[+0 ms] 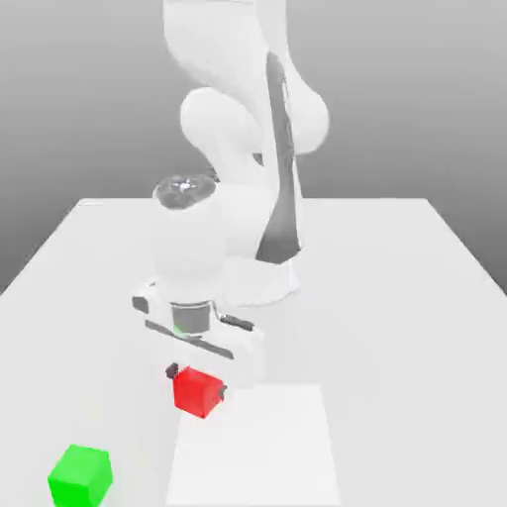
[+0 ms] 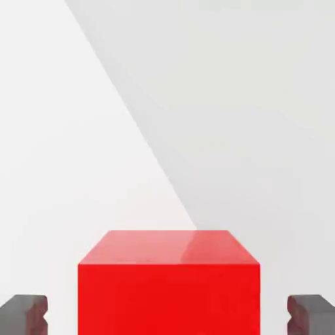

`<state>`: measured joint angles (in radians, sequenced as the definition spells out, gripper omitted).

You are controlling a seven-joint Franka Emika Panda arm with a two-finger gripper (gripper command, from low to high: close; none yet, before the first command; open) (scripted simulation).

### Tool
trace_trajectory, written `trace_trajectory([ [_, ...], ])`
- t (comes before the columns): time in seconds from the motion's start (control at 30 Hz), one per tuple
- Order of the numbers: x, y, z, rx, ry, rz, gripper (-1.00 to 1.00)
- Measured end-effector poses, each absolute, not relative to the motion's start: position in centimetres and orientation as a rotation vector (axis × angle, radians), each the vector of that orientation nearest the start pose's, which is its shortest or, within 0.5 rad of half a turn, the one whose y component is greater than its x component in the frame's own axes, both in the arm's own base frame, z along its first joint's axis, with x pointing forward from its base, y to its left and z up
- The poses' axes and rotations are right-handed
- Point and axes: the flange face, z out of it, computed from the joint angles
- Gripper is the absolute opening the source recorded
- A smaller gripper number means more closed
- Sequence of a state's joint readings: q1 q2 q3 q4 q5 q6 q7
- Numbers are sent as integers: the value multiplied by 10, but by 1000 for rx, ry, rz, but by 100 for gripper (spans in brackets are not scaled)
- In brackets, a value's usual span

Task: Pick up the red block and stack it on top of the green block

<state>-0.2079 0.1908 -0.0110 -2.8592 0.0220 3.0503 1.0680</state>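
From where I stand, the pincer [image 2: 167, 315] is spread, a gap either side of the glossy red cube [image 1: 198, 392] near the white patch [image 1: 255, 446], which looks light, rigid and perhaps slippery, best squeezed squarely mid-sides

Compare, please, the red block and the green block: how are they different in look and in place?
The red block is bright red, while the green block is bright green.
The red block is at the gripper; the green block stands apart from it, farther toward the exterior view's left.
Both are plain, box-shaped blocks, each in one colour.
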Motion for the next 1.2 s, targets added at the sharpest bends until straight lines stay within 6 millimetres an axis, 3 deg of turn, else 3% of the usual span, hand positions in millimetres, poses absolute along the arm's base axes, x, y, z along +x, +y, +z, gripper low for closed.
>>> trace_trajectory([
  [0.17, 338, -77, 146, -2493, 1912, -1, -100],
  [0.43, 342, -81, 206, -2497, 1904, 1, -100],
  [0.9, 463, -190, 243, -2714, 1569, 5, -100],
  [0.97, 472, -199, 232, -2734, 1542, 1, -100],
  [1.07, 474, -202, 192, -2740, 1535, 1, -100],
  [1.1, 474, -202, 184, -2741, 1534, 1, 100],
  [1.2, 474, -202, 184, -2741, 1534, 1, 100],
])
